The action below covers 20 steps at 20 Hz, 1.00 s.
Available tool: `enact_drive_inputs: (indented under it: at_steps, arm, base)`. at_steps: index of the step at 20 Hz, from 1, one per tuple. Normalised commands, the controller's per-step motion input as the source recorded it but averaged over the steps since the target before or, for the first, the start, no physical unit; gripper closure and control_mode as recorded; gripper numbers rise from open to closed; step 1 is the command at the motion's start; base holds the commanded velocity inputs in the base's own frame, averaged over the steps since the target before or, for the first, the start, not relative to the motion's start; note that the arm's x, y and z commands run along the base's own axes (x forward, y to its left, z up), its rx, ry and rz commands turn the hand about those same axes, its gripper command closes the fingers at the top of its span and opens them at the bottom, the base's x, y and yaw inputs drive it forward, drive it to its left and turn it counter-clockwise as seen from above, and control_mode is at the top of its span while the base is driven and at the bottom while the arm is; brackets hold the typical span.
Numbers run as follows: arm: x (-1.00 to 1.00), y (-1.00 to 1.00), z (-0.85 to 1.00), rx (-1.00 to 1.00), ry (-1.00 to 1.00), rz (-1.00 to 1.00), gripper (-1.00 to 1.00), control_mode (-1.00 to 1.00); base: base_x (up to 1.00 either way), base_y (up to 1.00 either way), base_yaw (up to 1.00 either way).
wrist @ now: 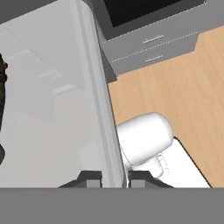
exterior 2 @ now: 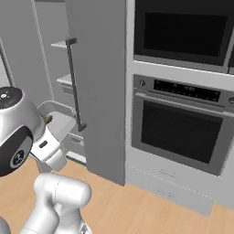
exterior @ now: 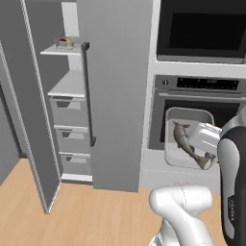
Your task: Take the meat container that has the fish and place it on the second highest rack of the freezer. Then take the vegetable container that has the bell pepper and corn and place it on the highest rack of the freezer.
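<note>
Right up close, the gripper (wrist: 112, 177) is clamped on the rim of the meat container (exterior: 188, 137), its two tips pinching the thin wall between them. Inside the pale tray lies the fish (exterior: 184, 139), and the tray is held tilted in mid-air in front of the oven (exterior: 202, 103), well apart from the freezer (exterior: 67, 96). The freezer's door (exterior: 29, 105) stands open at the left. On its highest rack (exterior: 60, 49) a small container (exterior: 65, 43) already seems to sit; what it holds is too small to tell. The second highest rack (exterior: 67, 85) below it is bare.

To carry this step through well, I'd say level the tray so the fish doesn't slide, swing it left past the bar handle (exterior: 88, 93), and slide it in flat onto that lower shelf before letting go.
</note>
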Motion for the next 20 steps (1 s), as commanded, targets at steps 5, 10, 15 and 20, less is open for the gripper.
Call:
enact_drive_inputs:
  at_steps: [5,10,15,20]
  arm:
    - [0.0,0.0,0.0,0.0,0.0,0.0,1.0,1.0]
    - [0.0,0.0,0.0,0.0,0.0,0.0,1.0,1.0]
    - [0.0,0.0,0.0,0.0,0.0,0.0,1.0,1.0]
    - [0.0,0.0,0.0,0.0,0.0,0.0,1.0,1.0]
  base:
    - [0.3,1.0,0.0]
    - [0.48,1.0,0.0]
    - [0.85,0.51,0.03]
    - [0.97,0.07,0.02]
